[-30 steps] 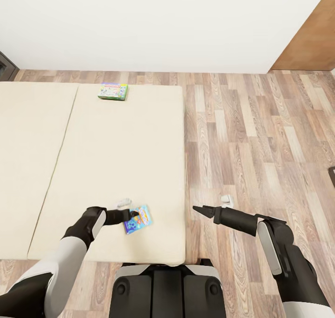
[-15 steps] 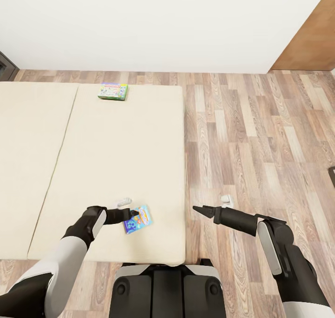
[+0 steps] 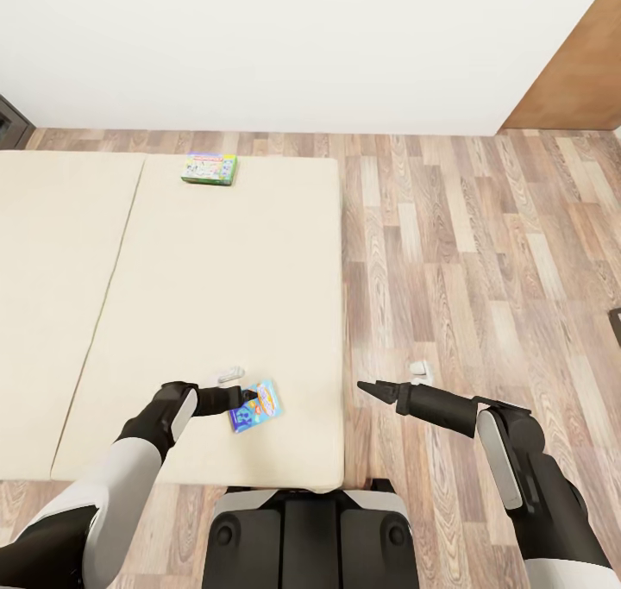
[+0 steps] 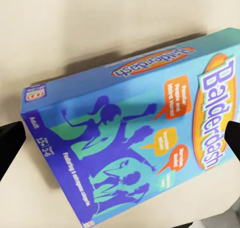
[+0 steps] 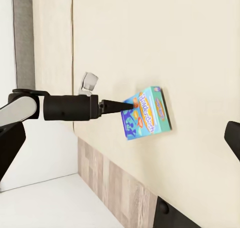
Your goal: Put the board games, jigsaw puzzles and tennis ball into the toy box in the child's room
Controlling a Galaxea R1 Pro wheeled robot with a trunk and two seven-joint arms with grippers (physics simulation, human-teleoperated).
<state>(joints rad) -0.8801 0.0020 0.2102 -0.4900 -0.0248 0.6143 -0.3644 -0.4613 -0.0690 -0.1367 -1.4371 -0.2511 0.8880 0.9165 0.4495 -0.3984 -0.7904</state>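
The left end effector [image 3: 244,397] hangs low over the near corner of the bed [image 3: 241,296], its fingers spread wide. In the left wrist view the dark fingertips [image 4: 10,143] sit at opposite frame edges with the blue game [image 4: 135,133] lying flat on the beige mattress between them; no finger can be seen touching the box. From the head view the blue game [image 3: 256,405] sits just at the left fingertips, close to the bed's near edge. The right wrist view shows the left end effector [image 5: 127,105] pointing at the blue game [image 5: 146,113] from the side.

The right end effector [image 3: 366,388] hovers over the plank floor [image 3: 483,253] beside the bed, well apart from the box; whether it is spread or pressed together I cannot tell.

Farther off, the green game [image 3: 210,169] lies flat near the bed's far edge, by the white wall [image 3: 302,46].
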